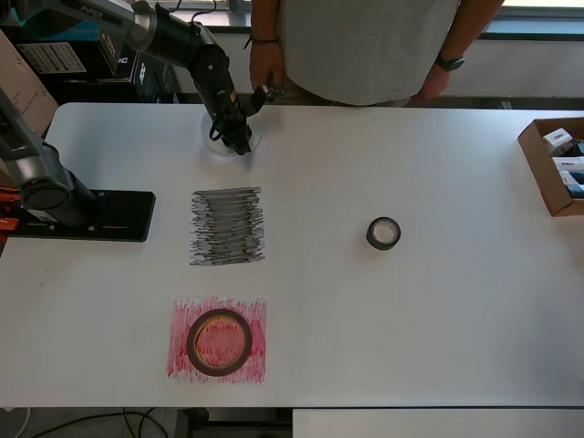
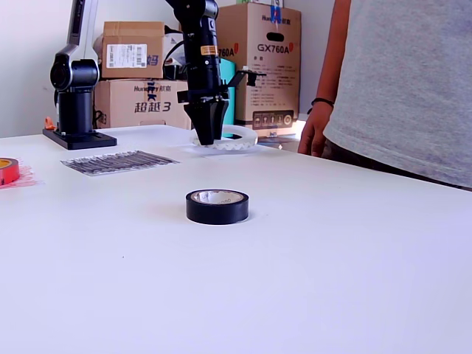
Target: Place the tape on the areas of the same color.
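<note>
While the red-sided roll (image 1: 219,342) already sits on the red patch (image 1: 179,360), the gripper (image 2: 209,137) dips into the white ring (image 2: 240,140); I can't tell its grip. Lift straight, then fetch the black roll (image 2: 217,206) to the black patch (image 1: 227,226).

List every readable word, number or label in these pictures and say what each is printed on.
"GX760A": tall cardboard box behind the arm.
"超越 3": lower cardboard box, exterior view's left.
Shipping label on the upper box: too small to read.
Sticker on the arm: too small to read.
Overhead view, open box's contents: unreadable.
</note>
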